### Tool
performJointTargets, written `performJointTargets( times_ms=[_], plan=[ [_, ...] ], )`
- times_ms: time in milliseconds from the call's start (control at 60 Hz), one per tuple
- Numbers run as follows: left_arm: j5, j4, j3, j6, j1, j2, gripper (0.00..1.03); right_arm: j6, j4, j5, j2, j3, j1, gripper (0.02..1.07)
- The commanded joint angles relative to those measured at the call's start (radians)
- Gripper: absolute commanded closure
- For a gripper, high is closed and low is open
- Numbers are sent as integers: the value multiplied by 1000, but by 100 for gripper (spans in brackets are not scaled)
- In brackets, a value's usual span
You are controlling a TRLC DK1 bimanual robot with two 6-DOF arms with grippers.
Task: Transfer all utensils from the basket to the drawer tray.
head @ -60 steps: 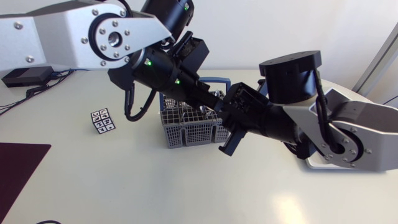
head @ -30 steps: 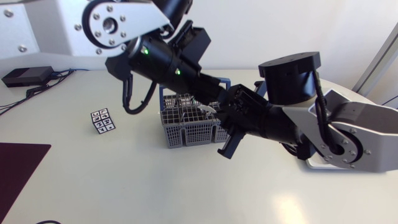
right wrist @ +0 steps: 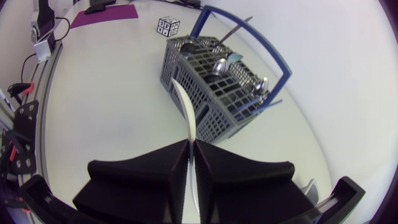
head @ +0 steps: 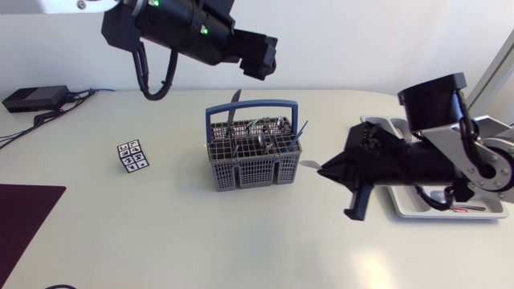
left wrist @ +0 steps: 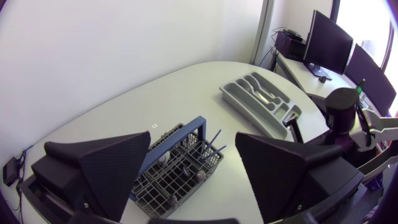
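The grey mesh basket [head: 249, 172] with a blue handle stands mid-table and holds several utensils. My right gripper [head: 325, 170] hovers just right of it, shut on a slim pale utensil [head: 309, 164]. In the right wrist view that utensil [right wrist: 186, 112] sticks out edge-on from the closed gripper [right wrist: 191, 142], with the basket [right wrist: 211, 106] ahead of it. My left gripper [head: 265, 58] hangs high above the back of the table. Its fingers [left wrist: 112, 168] stand apart and hold nothing, the basket [left wrist: 174, 180] below them. The grey drawer tray [left wrist: 233, 102] lies at the right; my right arm partly covers it [head: 409, 210].
A small marker cube [head: 132, 156] sits left of the basket. A dark purple mat [head: 24, 217] lies at the near left edge. A black box with cables [head: 32, 98] rests at the back left. Bare tabletop stretches in front of the basket.
My left arm rose from the basket, up and back. My right gripper drew away to the right from the basket, taking the pale utensil with it.
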Motion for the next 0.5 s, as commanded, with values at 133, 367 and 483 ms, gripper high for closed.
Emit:
performJointTargets(
  times_ms=[133,367,483],
  plan=[
    [-89,-7,-119,85,-18,-18,5,-451,-272,-137,38,42,-332,96],
    [-115,-1,-222,122,-22,-34,5,-921,-538,-160,285,220,-715,96],
    [-146,12,-265,139,-37,-37,5,-1070,-608,-126,419,322,-843,96]
  ],
)
